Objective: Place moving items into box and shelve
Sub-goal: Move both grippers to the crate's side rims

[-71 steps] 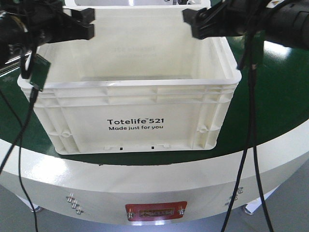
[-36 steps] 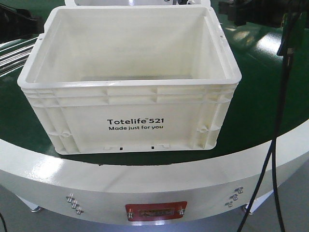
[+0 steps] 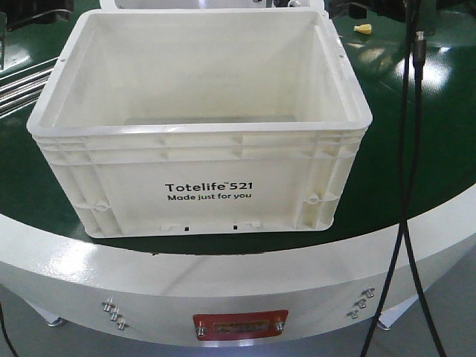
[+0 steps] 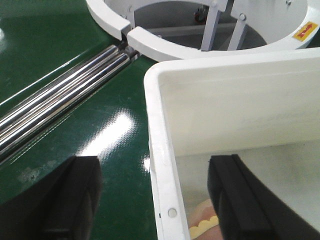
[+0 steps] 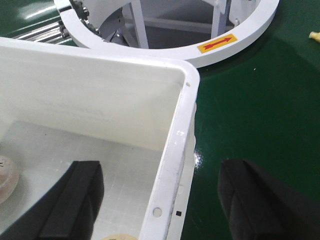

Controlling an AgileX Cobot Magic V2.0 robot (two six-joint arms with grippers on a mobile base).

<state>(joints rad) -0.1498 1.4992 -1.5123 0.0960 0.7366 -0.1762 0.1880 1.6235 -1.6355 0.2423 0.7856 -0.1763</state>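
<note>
The box (image 3: 201, 128), a white crate printed "Totelife 521", stands on the green turntable; its near wall hides its floor in the front view. My left gripper (image 4: 157, 200) is open and hangs in the air, clear of the box's left rim (image 4: 160, 150). In the box lies a pink-beige item with a yellow scalloped edge (image 4: 205, 227). My right gripper (image 5: 167, 200) is open in the air, clear of the right rim (image 5: 175, 145). A pale beige ball (image 5: 5, 177) rests on the box floor at the left edge, and another pale item (image 5: 117, 237) peeks in at the bottom.
A white ring frame (image 4: 165, 45) (image 5: 200, 50) stands behind the box. Chrome rails (image 4: 60, 100) (image 3: 22, 85) run along the left. A tiny yellow scrap (image 3: 362, 28) (image 5: 314, 35) lies on the green surface at the right. Black cables (image 3: 405, 186) hang at the front right.
Earlier both grippers hung over the box's far corners in the front view. They have since moved outward and almost left that view. The box has not moved.
</note>
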